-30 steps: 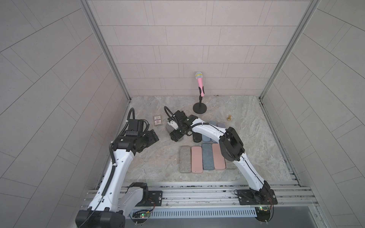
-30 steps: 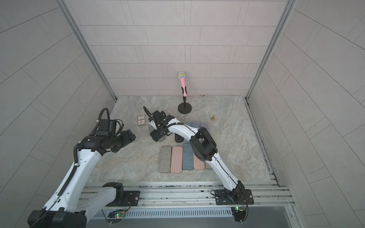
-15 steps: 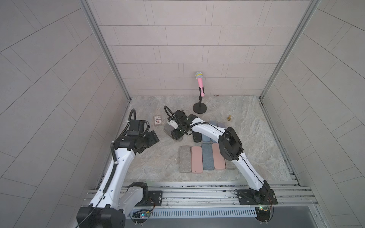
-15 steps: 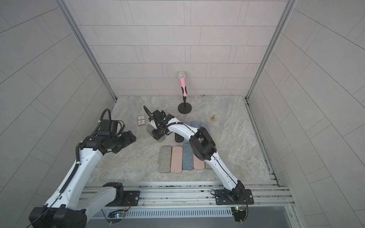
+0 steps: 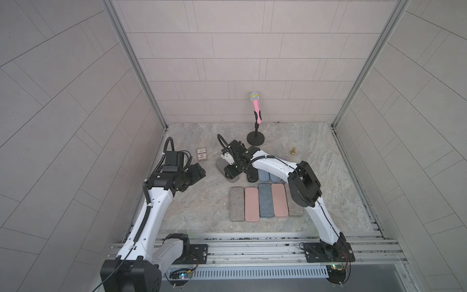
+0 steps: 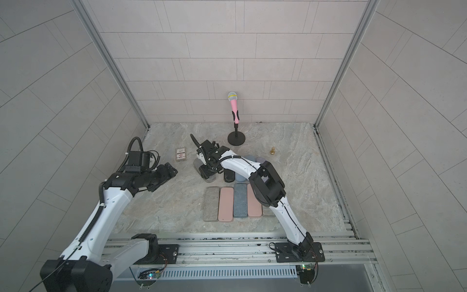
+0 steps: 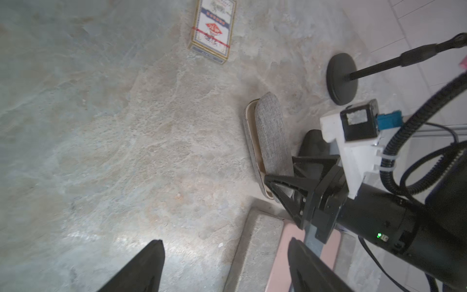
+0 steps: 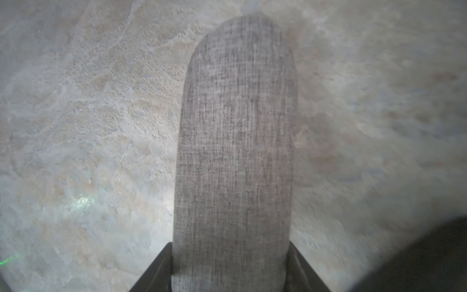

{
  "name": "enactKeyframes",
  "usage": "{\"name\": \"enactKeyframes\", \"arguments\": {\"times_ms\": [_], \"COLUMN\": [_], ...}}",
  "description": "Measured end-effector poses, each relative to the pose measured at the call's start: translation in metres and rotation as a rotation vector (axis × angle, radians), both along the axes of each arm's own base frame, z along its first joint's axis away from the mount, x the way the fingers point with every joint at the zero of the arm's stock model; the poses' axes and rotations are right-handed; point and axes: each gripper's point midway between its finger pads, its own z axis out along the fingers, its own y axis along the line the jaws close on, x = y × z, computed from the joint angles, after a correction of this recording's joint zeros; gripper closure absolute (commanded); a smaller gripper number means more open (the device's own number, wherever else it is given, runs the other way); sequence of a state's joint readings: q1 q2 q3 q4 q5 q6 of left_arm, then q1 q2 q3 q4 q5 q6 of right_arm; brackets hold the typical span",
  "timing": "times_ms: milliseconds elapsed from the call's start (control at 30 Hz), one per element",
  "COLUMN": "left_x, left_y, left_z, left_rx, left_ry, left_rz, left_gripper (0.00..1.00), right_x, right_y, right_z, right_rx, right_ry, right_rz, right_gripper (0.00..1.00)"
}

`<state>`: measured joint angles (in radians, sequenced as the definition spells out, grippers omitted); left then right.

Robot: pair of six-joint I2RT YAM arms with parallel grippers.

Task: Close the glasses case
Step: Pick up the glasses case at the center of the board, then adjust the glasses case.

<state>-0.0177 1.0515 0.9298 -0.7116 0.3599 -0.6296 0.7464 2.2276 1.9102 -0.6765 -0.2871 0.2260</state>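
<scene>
Case: likely light, stiff, cloth-skinned, slightly ajar. Your right gripper clasps its near end; press there. Left gripper released.

Clearance on the marble floor. Open floor lies between the left gripper, jaws apart, and the grey glasses case. The right gripper occupies the case's near end, its fingers against both long sides. A card box and the microphone stand stand behind the case, and a black case lies just beside it. A row of 5 flat cases fills the front, with the right arm above its right end. The floor around the brass piece is free.
</scene>
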Motion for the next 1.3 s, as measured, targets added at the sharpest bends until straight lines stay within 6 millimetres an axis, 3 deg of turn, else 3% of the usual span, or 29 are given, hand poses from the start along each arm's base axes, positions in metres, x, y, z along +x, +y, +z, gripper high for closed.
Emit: {"name": "enactKeyframes", "arguments": {"times_ms": [100, 300, 367, 433, 533, 667, 733, 1033, 1300], "left_x": [0.019, 0.047, 0.052, 0.056, 0.060, 0.062, 0.062, 0.055, 0.051], "left_y": [-0.016, -0.054, -0.066, -0.079, -0.101, -0.124, -0.132, -0.152, -0.176], "left_z": [0.003, -0.007, -0.012, -0.008, 0.018, 0.059, 0.068, 0.082, 0.065], "left_rx": [-0.115, -0.420, -0.514, -0.588, -0.686, -0.800, -0.852, -0.951, -0.973], "left_ry": [-0.063, -0.158, -0.177, -0.205, -0.287, -0.430, -0.462, -0.508, -0.438], "left_rz": [-0.024, -0.068, -0.083, -0.107, -0.176, -0.269, -0.296, -0.362, -0.391], "left_gripper": [0.16, 0.16, 0.16, 0.16, 0.16, 0.14, 0.14, 0.27, 0.30], "right_x": [-0.003, -0.010, -0.017, -0.026, -0.038, -0.047, -0.050, -0.046, -0.049], "right_y": [-0.021, -0.071, -0.084, -0.091, -0.093, -0.089, -0.088, -0.087, -0.086], "right_z": [0.046, 0.159, 0.185, 0.198, 0.197, 0.178, 0.171, 0.187, 0.195], "right_rx": [0.058, 0.235, 0.289, 0.326, 0.354, 0.372, 0.385, 0.487, 0.510], "right_ry": [-0.026, -0.138, -0.161, -0.165, -0.134, -0.053, -0.016, 0.011, 0.007], "right_rz": [-0.051, -0.155, -0.177, -0.185, -0.184, -0.186, -0.190, -0.199, -0.190], "right_gripper": [0.71, 0.71, 0.71, 0.71, 0.71, 0.71, 0.71, 0.71, 0.71]}}
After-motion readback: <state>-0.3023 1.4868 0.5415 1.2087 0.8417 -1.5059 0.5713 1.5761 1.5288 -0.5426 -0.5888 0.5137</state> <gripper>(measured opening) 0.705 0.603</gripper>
